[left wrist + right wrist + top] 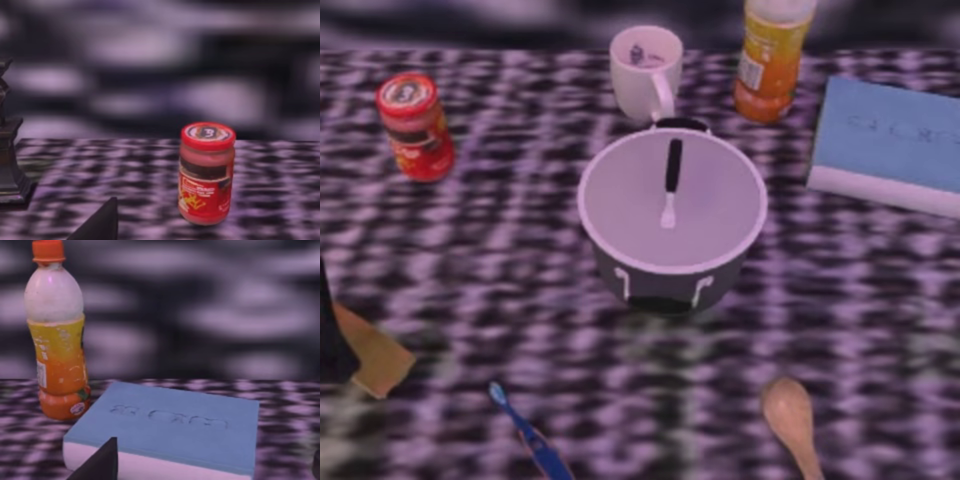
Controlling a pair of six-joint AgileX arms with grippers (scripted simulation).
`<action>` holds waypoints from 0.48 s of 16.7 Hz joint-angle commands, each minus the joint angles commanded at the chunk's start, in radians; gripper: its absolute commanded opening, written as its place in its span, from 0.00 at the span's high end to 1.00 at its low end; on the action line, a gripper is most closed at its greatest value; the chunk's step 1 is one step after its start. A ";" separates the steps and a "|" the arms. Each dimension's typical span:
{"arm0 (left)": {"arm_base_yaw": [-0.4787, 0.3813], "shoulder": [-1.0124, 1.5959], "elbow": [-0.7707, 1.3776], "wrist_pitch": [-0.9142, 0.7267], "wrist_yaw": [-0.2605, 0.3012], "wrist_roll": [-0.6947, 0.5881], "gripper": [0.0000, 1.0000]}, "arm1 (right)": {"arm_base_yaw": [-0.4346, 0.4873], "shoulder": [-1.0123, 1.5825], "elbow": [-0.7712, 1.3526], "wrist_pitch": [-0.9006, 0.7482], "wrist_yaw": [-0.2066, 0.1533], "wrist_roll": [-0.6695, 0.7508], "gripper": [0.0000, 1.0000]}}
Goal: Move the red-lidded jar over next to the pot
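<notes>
Top view puts the red-lidded jar (pixel 414 126) upright at the far left of the table, well apart from the pot (pixel 672 222), which sits near the middle with its dark-handled lid on. From my left wrist view the jar (pixel 206 172) shows a red lid with a small emblem, a dark band under the neck, and a red label with yellow lettering I cannot read. Only one dark fingertip (pixel 100 222) of my left gripper shows at the frame's edge, so I cannot tell whether those fingers are apart or together. My right gripper likewise shows a single fingertip (pixel 100 462), near a blue book (pixel 167 432) and an orange bottle (pixel 57 335); its state is equally unclear. A white mug (pixel 646 66) stands just behind the pot.
</notes>
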 joint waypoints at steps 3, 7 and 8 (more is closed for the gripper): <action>0.000 0.007 0.006 -0.004 0.000 0.001 0.00 | 0.000 0.000 0.000 0.000 0.000 0.000 0.00; -0.005 0.118 0.107 -0.070 0.009 0.013 0.00 | 0.000 0.000 0.000 0.000 0.000 0.000 0.00; -0.008 0.165 0.152 -0.098 0.014 0.019 0.00 | 0.000 0.000 0.000 0.000 0.000 0.000 0.00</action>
